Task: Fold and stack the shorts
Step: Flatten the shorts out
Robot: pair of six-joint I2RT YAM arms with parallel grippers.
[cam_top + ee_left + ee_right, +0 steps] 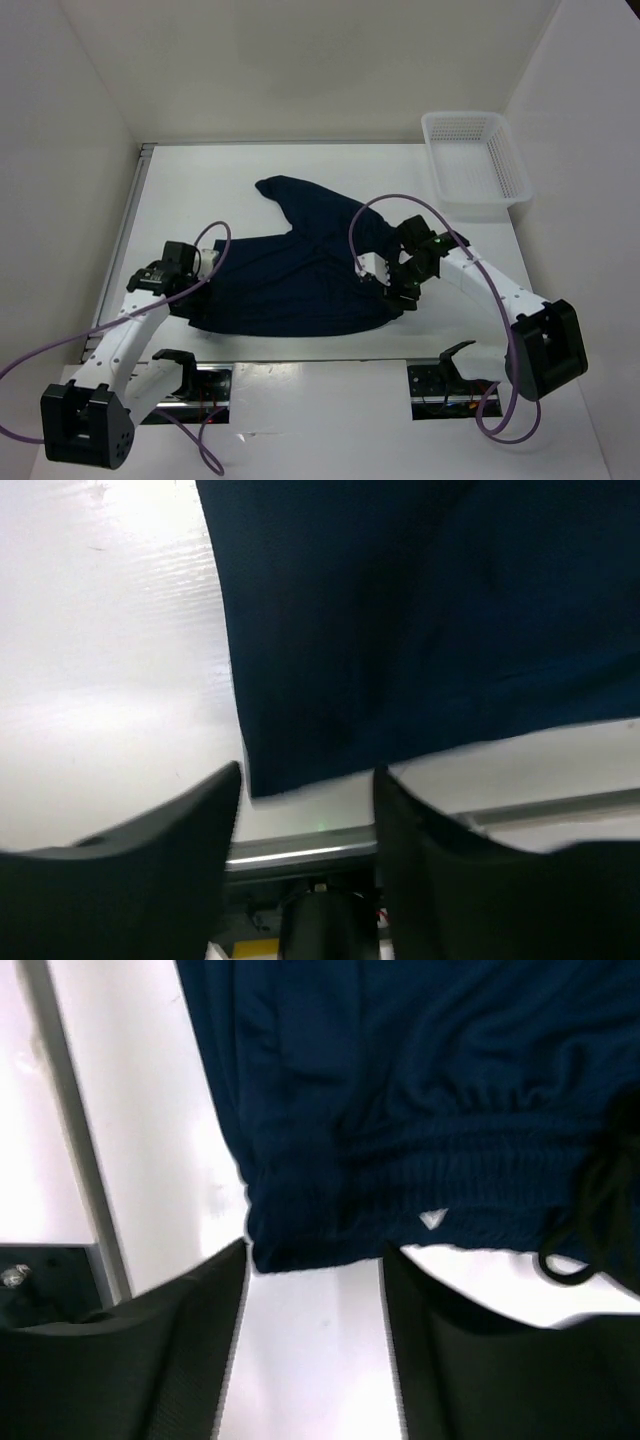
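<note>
Left hand [308,775] has its fingers apart, and we see nothing clamped between them. A bottom corner of the shorts [290,280] lies just ahead of its fingertips on the white desk [200,180]. Our right hand [315,1250] also has its fingers spread and empty, with the end of the gathered waistband [400,1180] just beyond the gap and the dark drawstring [590,1210] off to one side. We find the navy shorts spread between the two hands, one leg reaching away from them. A white basket [475,160] sits well beyond the right hand.
</note>
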